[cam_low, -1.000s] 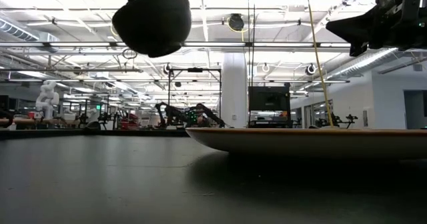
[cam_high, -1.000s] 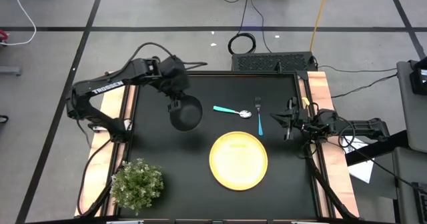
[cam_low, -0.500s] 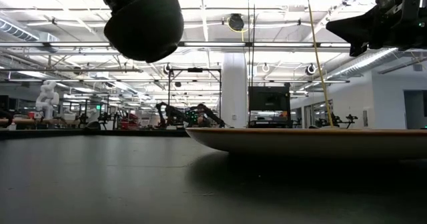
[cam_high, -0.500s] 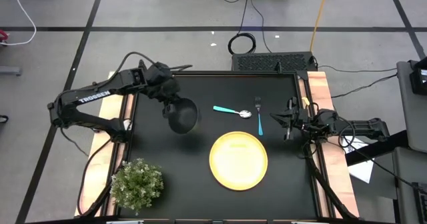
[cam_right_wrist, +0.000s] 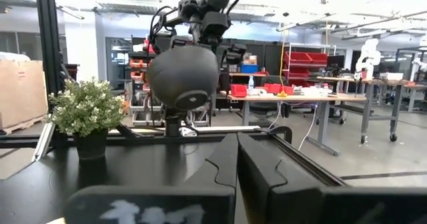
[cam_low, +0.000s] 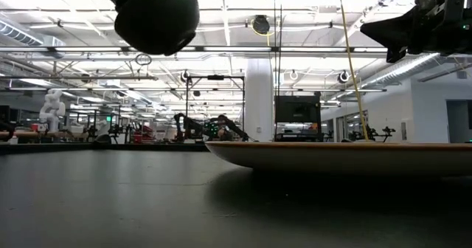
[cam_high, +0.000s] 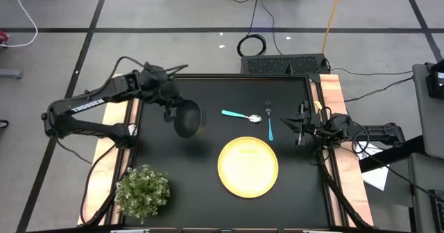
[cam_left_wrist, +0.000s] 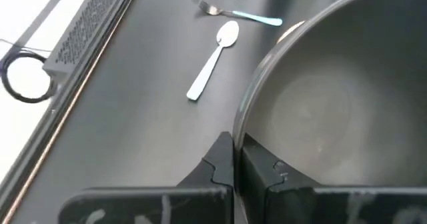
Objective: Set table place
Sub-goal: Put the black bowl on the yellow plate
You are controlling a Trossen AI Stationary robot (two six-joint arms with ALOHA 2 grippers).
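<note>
On the table (cam_high: 159,157), the left gripper (cam_high: 170,110) holds the black bowl (cam_high: 187,118) near the left edge, the spoon (cam_high: 241,114) and fork (cam_high: 269,119) lie near the far edge, and the yellow plate (cam_high: 248,166) sits closer.

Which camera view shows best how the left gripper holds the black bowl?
The left wrist view: the left gripper pinches the black bowl by its rim. The high view shows the bowl from above, tilted; the low and right wrist views show only its outside, raised.
</note>
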